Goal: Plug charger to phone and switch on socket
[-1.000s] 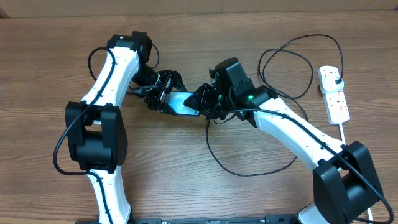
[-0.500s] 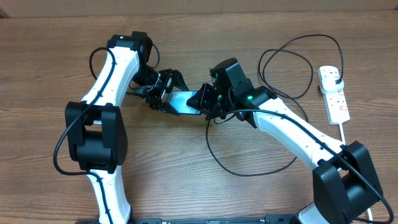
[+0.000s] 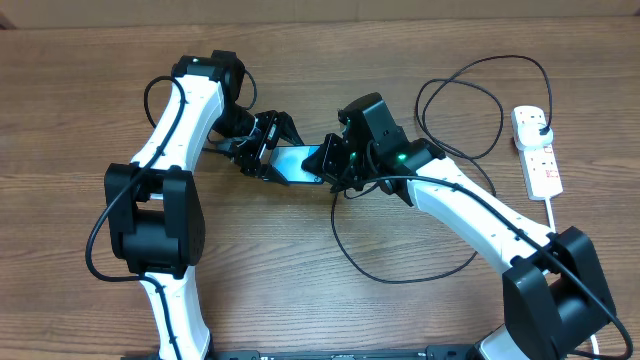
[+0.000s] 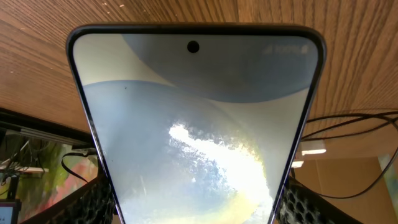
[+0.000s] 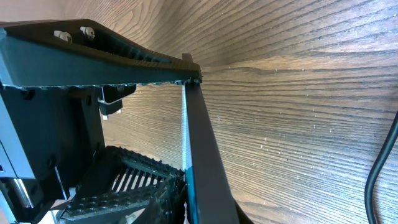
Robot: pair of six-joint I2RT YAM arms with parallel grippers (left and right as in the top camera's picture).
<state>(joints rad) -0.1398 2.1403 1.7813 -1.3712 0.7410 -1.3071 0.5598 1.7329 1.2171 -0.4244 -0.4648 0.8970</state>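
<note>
Wood-grain table [image 3: 270, 300], mid-surface: the left gripper [image 3: 262, 155] pinches the phone [image 3: 298, 165] by its long edges. The right gripper [image 3: 335, 168] sits at the phone's end, its grip unclear. The plugging step is in hand, and the charger [image 3: 400, 282] tip needs aligning next. The socket [image 3: 537, 150] waits.

a robotics lab: two white arms [image 3: 185, 115] at a wooden table [image 3: 70, 80].

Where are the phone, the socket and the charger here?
phone [image 4: 199, 137]: left wrist view, middle of its screen.
socket [image 3: 538, 152]: overhead view, middle of the white strip.
charger [image 3: 400, 282]: overhead view, bottom of its black cable loop.
</note>
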